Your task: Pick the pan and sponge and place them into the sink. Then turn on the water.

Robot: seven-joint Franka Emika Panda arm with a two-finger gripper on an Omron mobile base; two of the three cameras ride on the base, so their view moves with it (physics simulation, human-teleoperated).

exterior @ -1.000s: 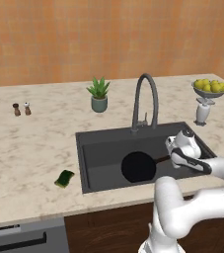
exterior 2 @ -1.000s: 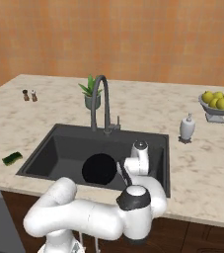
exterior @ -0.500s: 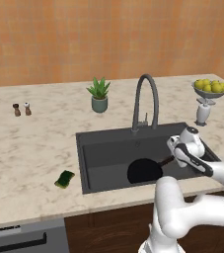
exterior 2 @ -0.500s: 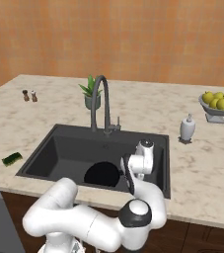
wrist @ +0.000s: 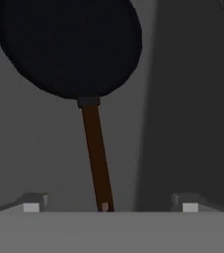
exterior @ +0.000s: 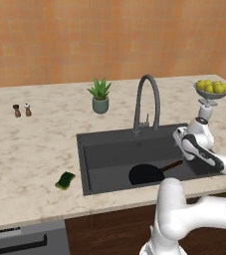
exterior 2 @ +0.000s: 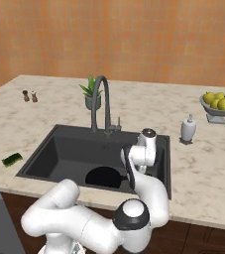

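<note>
The black pan (exterior: 147, 174) (exterior 2: 104, 177) lies flat on the floor of the dark grey sink (exterior: 109, 149) (exterior 2: 64, 149), its brown handle (exterior: 171, 166) pointing right. My gripper (exterior: 184, 149) (exterior 2: 130, 168) hovers above the handle's end, open. In the hand view the pan (wrist: 66, 44) sits at the top and its handle (wrist: 96, 153) runs down between my widely spread fingertips, the gripper (wrist: 111, 205) touching nothing. The green sponge (exterior: 64, 180) (exterior 2: 12, 159) rests on the counter left of the sink. No water runs from the arched tap (exterior: 147, 99) (exterior 2: 101, 101).
A potted plant (exterior: 100, 94) (exterior 2: 90, 92) stands behind the sink. Two small shakers (exterior: 22, 109) (exterior 2: 29, 95) sit at the far left. A soap dispenser (exterior 2: 188, 129) and a fruit bowl (exterior: 212, 89) (exterior 2: 220, 105) stand right of the basin.
The pan has slid a little toward the sink's front and settled on the floor. My gripper has let go of the handle and risen slightly above it.
</note>
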